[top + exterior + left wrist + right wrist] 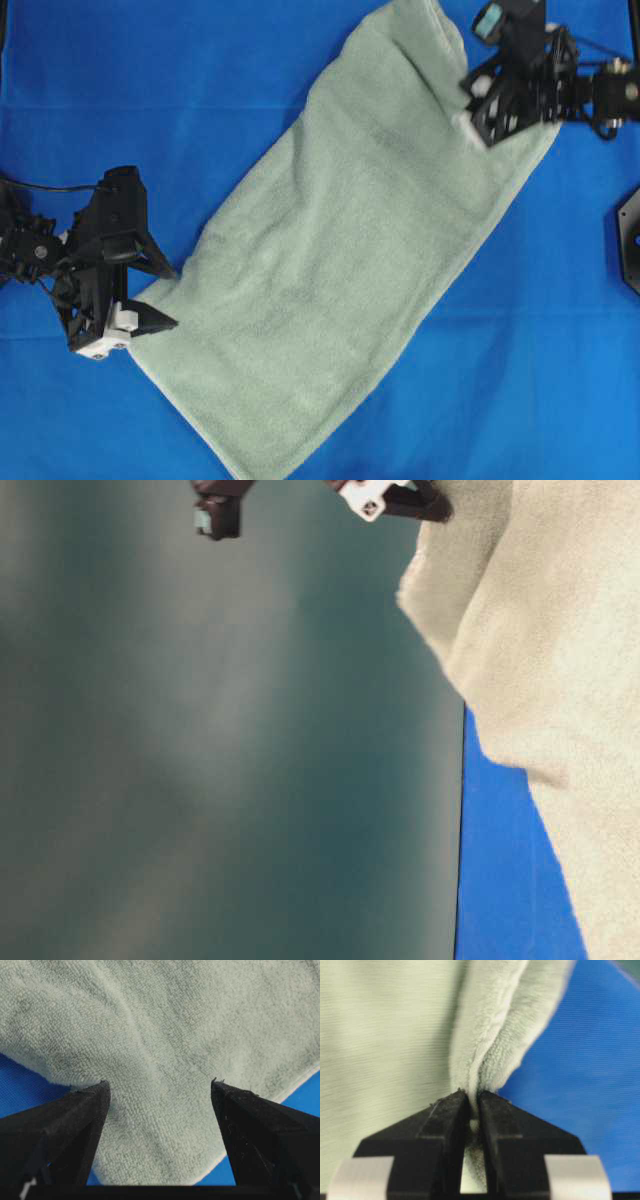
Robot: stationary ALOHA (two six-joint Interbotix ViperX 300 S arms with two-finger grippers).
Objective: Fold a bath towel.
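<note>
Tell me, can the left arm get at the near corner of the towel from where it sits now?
Probably yes. The left gripper is open, its jaws standing either side of the towel corner, with only towel in between. The right gripper is pinching the far end, well clear.

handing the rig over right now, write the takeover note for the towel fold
Right gripper: shut on a pinched fold of the towel at its far right edge.
Left gripper: open, jaws on either side of the towel's near left corner, not gripping.
Towel: lies diagonally on the blue cloth, spread out in a long strip.
Done: right edge gripped.
Left: close the left gripper on its corner, then make the fold; the right gripper is already moving.
</note>
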